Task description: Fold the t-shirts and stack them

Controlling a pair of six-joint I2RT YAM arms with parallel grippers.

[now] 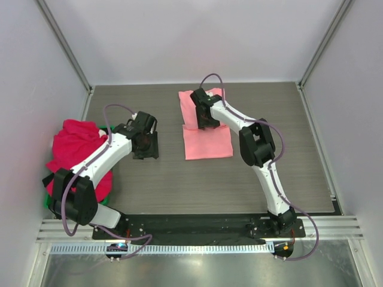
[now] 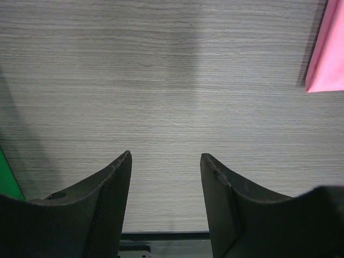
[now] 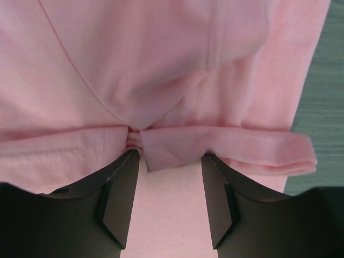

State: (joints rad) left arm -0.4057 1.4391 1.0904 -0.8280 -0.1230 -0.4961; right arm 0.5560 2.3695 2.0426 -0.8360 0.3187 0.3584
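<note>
A light salmon-pink t-shirt [image 1: 209, 143] lies partly folded on the table's middle back. My right gripper [image 1: 206, 119] is down at it, partly open. In the right wrist view the pink t-shirt [image 3: 161, 54] fills the frame, and a folded hem edge lies just at the tips of my right gripper [image 3: 171, 156], its jaws apart. A heap of crimson t-shirts [image 1: 75, 143] sits at the left. My left gripper [image 1: 145, 146] is open and empty over bare table between the heap and the pink shirt. In the left wrist view my left gripper [image 2: 165, 156] points at bare wood, and a corner of the pink shirt [image 2: 328, 48] shows.
The crimson heap rests on a green tray [image 1: 46, 200] at the table's left edge; its green corner shows in the left wrist view [image 2: 8, 177]. White walls enclose the table on three sides. A black rail [image 1: 197, 226] runs along the near edge.
</note>
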